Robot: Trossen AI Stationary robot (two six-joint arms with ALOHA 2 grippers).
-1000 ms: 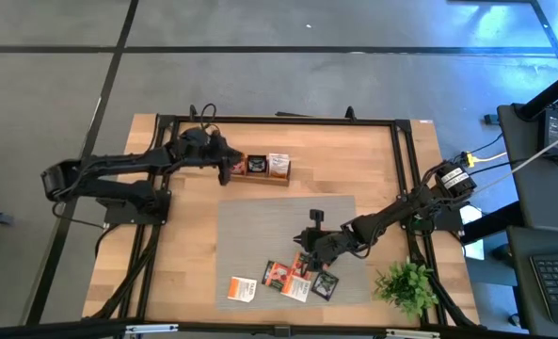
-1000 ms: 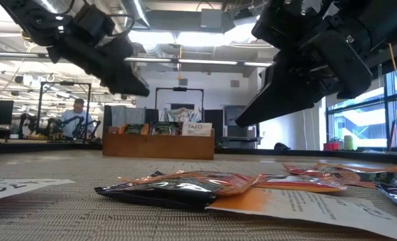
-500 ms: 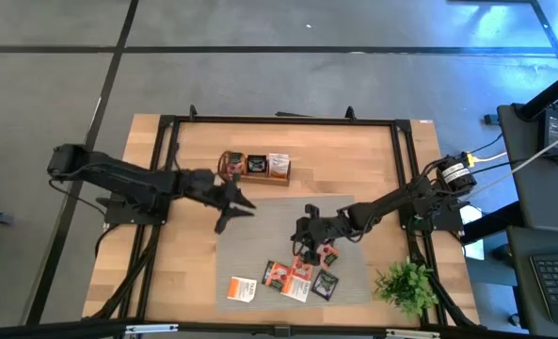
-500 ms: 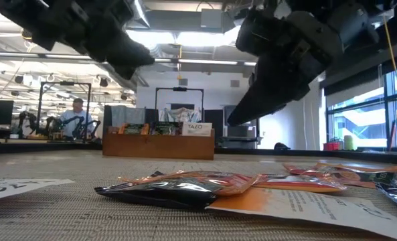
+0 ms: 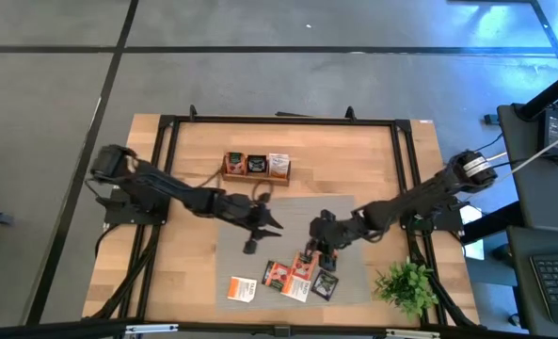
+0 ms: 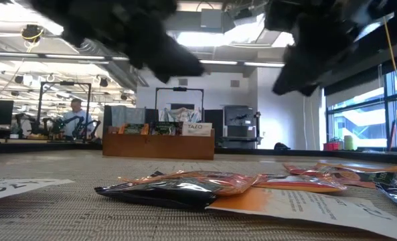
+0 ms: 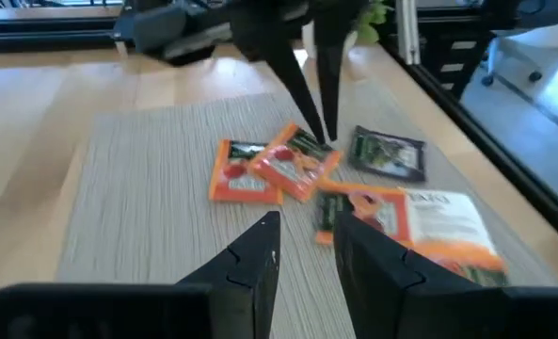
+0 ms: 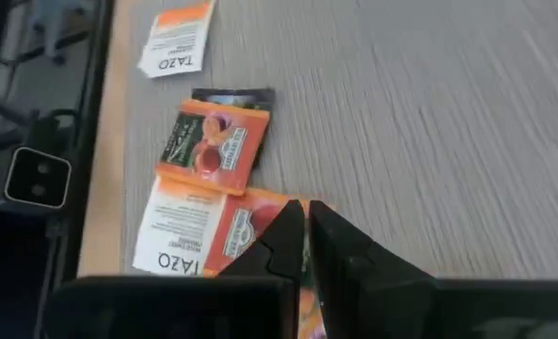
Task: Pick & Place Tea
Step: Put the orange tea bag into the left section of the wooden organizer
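Observation:
The tea lies as a loose pile of orange, white and dark sachets (image 5: 297,275) on the grey mat (image 5: 260,212), with one white sachet (image 5: 243,288) apart near the front edge. My right gripper (image 5: 313,247) hangs shut just above the pile's far side; its tips (image 7: 324,137) point down at an orange sachet (image 7: 293,165). I see nothing between its fingers (image 8: 306,221). My left gripper (image 5: 264,234) hovers open over the mat, left of the pile, its fingers (image 7: 307,254) aimed at the sachets.
A brown wooden tray (image 5: 256,168) with sachets standing in its three compartments sits at the far middle of the table. A small green plant (image 5: 406,282) stands at the near right corner. A black frame (image 5: 279,121) runs around the table. Bare mat lies between tray and pile.
My left gripper has swung from the tray toward the table's right and near edge, out over the mat toward the pile, staying open. My right gripper has risen a little off the pile and rolled at the wrist, still shut. The sachets have not moved.

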